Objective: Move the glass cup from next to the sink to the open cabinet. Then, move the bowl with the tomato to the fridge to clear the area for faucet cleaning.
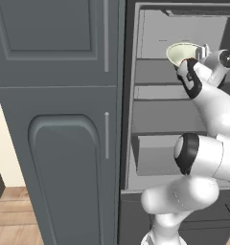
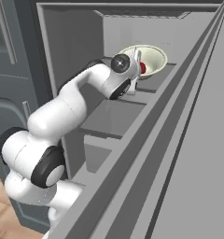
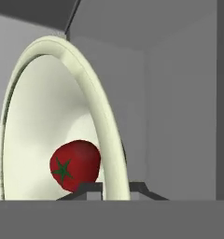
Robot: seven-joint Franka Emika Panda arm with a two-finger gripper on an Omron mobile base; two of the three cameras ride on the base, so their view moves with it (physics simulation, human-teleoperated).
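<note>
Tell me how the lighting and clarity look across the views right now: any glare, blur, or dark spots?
Left base view: flat, even light, no glare; bowl sharp inside the fridge. Right base view: even, with soft shadow under the shelves. Hand view: rolled sideways, bowl rim looms large, tomato crisp; the fridge's upper corner is darker.

At nine o'clock in the left base view we see a tall dark grey cupboard: a panelled upper door [image 1: 50,33] above an arched-panel lower door [image 1: 64,177], each with a slim silver handle [image 1: 106,135]. At seven o'clock lies wooden floor [image 1: 14,215] below a cream wall [image 1: 2,143].
</note>
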